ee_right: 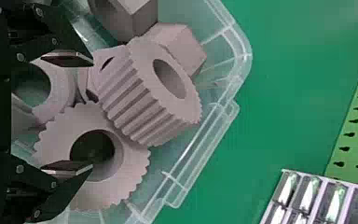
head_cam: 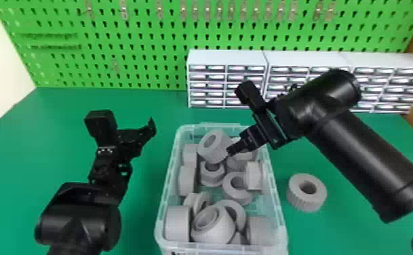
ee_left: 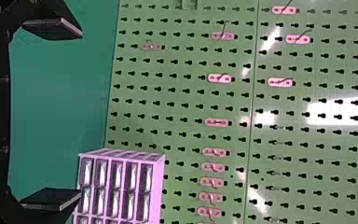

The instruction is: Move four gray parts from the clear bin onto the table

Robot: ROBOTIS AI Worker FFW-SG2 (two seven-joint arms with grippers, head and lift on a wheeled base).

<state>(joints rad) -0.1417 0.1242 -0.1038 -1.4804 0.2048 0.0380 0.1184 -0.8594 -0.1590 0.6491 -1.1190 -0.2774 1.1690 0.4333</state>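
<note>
Gaping above gray parts (head_cam: 219,152) — the right tool (head_cam: 230,151) hangs over the clear bin (head_cam: 167,190).

smooth, glossy plastic is seen in the clear rectangular bin (head_cam: 281,220). a matt, ridged finish is shown by the thick gray ring (head_cam: 294,199). light is reflected by the glossy green perforated board (ee_left: 342,112); a smooth sheen is carried by the black cylindrical arm (head_cam: 358,159).

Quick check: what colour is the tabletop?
Deep green; the tabletop shows best in the head view.
</note>
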